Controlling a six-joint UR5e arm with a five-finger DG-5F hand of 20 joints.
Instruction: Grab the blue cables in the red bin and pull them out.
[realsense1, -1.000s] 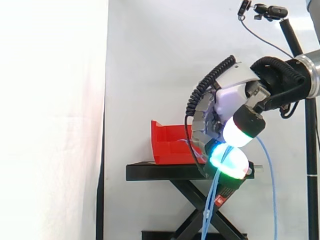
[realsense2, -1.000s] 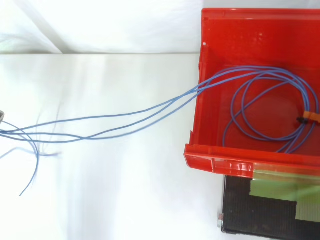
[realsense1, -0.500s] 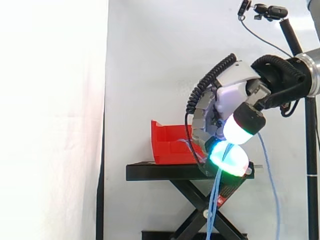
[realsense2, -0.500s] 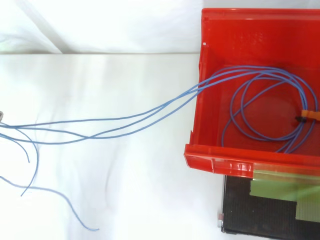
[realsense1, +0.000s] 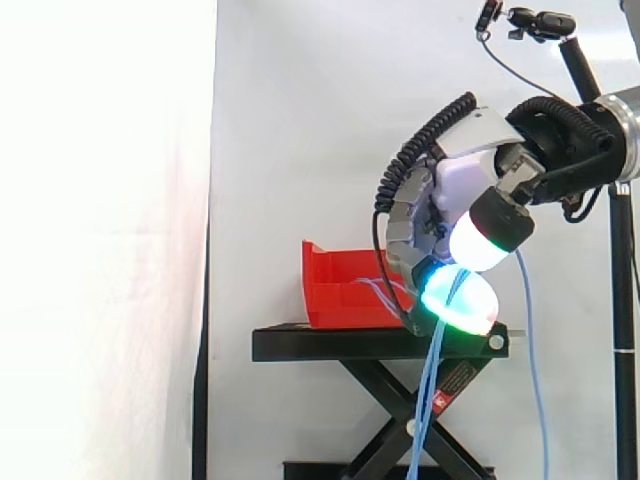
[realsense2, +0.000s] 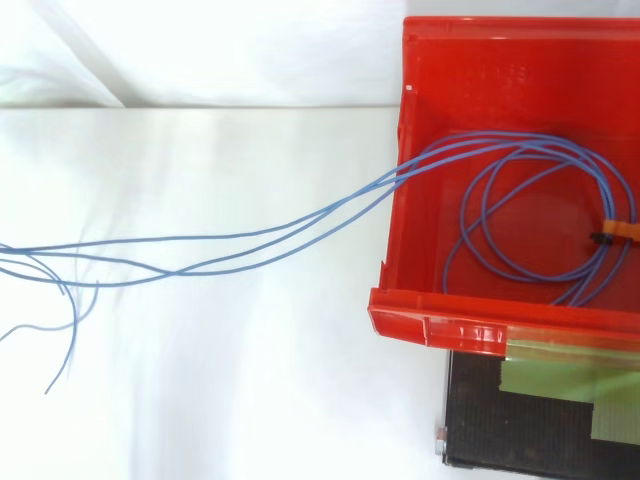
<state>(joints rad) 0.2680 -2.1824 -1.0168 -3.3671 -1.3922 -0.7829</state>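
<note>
Thin blue cables (realsense2: 250, 245) run from a coil lying in the red bin (realsense2: 470, 318), over its left wall and across to the left edge of the top view. In the side view my hand (realsense1: 455, 200) hangs above and just right of the red bin (realsense1: 335, 290), fingers curled and shut on the blue cables (realsense1: 430, 400). Its fingertips (realsense1: 460, 300) glow white and green. Loose cable ends hang down from the hand in front of the stand. An orange tie (realsense2: 622, 230) binds the coil at the bin's right side.
The bin sits on a black scissor-lift stand (realsense1: 380, 345) before a white curtain. A black camera pole (realsense1: 620, 260) stands at the right edge of the side view. Taped black stand surface (realsense2: 540, 410) shows below the bin in the top view.
My hand has risen slightly with the cables. In the top view the loose cable ends at the left have swung about, and the coil in the bin has hardly shifted.
</note>
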